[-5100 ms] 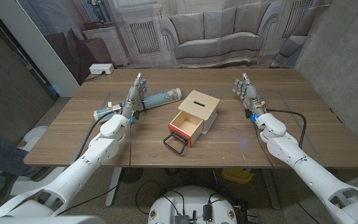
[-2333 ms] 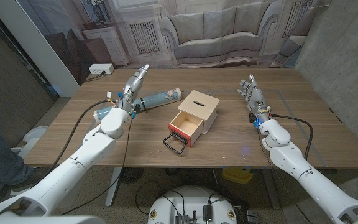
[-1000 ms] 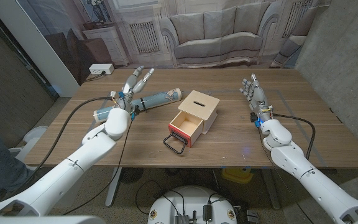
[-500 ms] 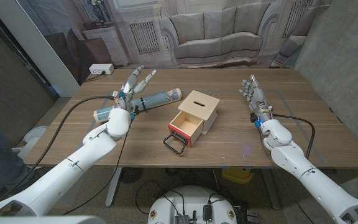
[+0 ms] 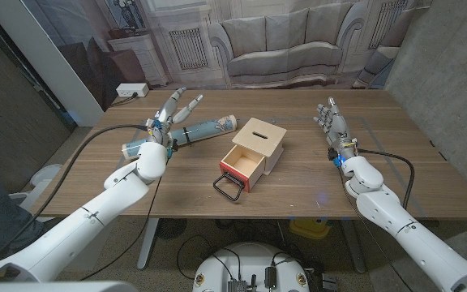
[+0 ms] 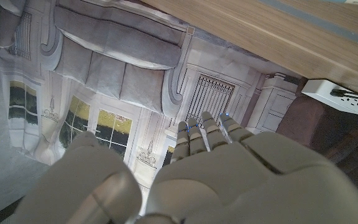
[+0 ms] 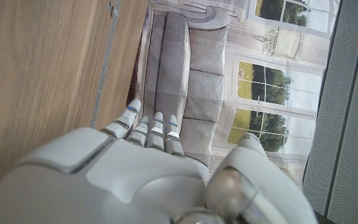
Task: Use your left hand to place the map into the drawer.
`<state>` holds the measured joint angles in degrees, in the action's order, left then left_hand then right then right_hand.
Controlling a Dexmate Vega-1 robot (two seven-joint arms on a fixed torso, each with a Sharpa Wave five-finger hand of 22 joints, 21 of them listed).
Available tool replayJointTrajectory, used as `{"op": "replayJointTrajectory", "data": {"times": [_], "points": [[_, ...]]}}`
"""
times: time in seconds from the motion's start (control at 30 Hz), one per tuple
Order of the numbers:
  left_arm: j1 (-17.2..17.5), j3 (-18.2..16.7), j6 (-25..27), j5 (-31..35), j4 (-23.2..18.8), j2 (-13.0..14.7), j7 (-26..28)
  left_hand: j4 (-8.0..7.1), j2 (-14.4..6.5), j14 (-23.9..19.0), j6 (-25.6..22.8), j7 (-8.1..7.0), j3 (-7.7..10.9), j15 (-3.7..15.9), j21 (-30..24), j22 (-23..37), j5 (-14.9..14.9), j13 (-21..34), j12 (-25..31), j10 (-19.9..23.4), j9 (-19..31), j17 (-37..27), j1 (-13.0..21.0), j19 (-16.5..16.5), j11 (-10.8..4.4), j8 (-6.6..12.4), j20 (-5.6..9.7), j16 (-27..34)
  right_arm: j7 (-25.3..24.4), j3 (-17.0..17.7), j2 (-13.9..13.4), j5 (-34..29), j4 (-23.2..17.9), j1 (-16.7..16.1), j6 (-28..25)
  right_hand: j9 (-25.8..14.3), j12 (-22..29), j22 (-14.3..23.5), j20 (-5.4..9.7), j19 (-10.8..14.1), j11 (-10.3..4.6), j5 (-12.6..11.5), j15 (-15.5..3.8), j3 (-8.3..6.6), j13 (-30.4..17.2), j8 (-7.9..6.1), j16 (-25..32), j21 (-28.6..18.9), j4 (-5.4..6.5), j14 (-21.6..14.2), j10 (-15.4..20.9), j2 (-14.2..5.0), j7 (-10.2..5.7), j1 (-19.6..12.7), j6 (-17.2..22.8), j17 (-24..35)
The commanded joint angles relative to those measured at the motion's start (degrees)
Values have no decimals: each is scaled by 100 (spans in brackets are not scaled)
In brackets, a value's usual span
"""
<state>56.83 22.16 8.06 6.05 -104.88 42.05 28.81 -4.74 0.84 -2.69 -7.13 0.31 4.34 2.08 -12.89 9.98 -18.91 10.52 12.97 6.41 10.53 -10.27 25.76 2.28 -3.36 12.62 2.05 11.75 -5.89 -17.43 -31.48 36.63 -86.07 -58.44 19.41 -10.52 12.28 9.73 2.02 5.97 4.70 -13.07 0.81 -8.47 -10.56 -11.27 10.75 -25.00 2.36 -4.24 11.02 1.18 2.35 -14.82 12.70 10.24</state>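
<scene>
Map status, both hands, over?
Left hand open above rolled map, not gripping. Right hand open, idle. Drawer open; nothing blocking.

We find no writing, label, brand, number or sign that we can read in any view. The rolled map (image 5: 193,130) carries a printed pattern, but it is too small for us to make out any words.

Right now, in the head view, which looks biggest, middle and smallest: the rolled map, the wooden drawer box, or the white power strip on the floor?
1. Wooden drawer box, the biggest.
2. Rolled map: longer but much thinner.
3. White power strip, the smallest, though it lies farther from the camera, so that shrinks it.
</scene>
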Motion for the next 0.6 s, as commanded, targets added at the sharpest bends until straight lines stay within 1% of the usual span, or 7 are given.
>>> {"op": "replayJointTrajectory", "data": {"times": [0.03,0.1,0.2,0.3,0.37,0.5,0.6], "points": [[-116,158,555,556,-63,128,110,44,-3,-72,-65,14,18,84,-18,29,-60,35,47,100,16,-9,49,-32,-19,45,276,15,-145,9,-30,-47,-194,-99,-102,-29,-9,29,150,59,1,2,6,1,-5,-23,6,7,-30,-19,29,-39,15,-6,42,15],[-150,181,550,576,-28,141,80,49,-4,-84,-78,5,17,93,-19,29,-63,35,44,105,16,-9,58,-46,-14,45,280,14,-153,9,-12,-41,-191,-112,-88,-29,-10,29,150,61,2,3,9,2,-5,-21,6,13,-31,-20,27,-41,18,-7,41,15],[-186,252,717,770,-72,167,126,55,-5,-103,-93,1,15,100,-15,29,-67,36,43,121,16,-9,71,-53,-25,45,280,14,-168,13,-7,-16,-219,-138,-114,-29,-11,30,149,65,0,4,7,3,-5,-20,6,19,-33,-21,27,-43,18,-8,41,15],[-203,268,760,802,-78,182,100,62,-5,-119,-101,-2,14,102,-16,29,-72,36,42,138,16,-8,85,-72,-39,41,280,12,-206,3,-28,-71,-261,-173,-115,-30,-10,30,146,67,10,6,11,4,-5,-19,6,27,-34,-22,30,-46,13,-8,43,15],[-220,274,763,794,-78,199,52,66,-4,-122,-101,-8,13,104,-16,29,-75,36,40,143,16,-8,93,-82,-34,38,281,9,-208,4,9,-62,-244,-199,-60,-30,-9,30,147,68,8,7,12,4,-5,-19,7,33,-35,-24,31,-50,16,-10,44,15],[-233,332,1185,1057,-344,319,-24,74,-3,-127,-108,-12,11,98,-13,28,-81,37,39,157,17,-8,107,-91,-32,34,277,4,-163,-1,60,-14,-192,-206,-5,-30,-9,31,146,68,9,9,20,5,-5,-18,6,40,-36,-24,32,-51,20,-11,47,15],[-208,285,1265,1050,-458,378,-89,80,-2,-143,-111,-10,9,102,-13,28,-85,37,38,169,17,-8,119,-104,-15,31,278,5,-183,-4,32,-43,-246,-200,-41,-30,-9,31,144,70,2,10,16,6,-5,-18,6,46,-38,-25,34,-52,14,-11,47,15]]}}
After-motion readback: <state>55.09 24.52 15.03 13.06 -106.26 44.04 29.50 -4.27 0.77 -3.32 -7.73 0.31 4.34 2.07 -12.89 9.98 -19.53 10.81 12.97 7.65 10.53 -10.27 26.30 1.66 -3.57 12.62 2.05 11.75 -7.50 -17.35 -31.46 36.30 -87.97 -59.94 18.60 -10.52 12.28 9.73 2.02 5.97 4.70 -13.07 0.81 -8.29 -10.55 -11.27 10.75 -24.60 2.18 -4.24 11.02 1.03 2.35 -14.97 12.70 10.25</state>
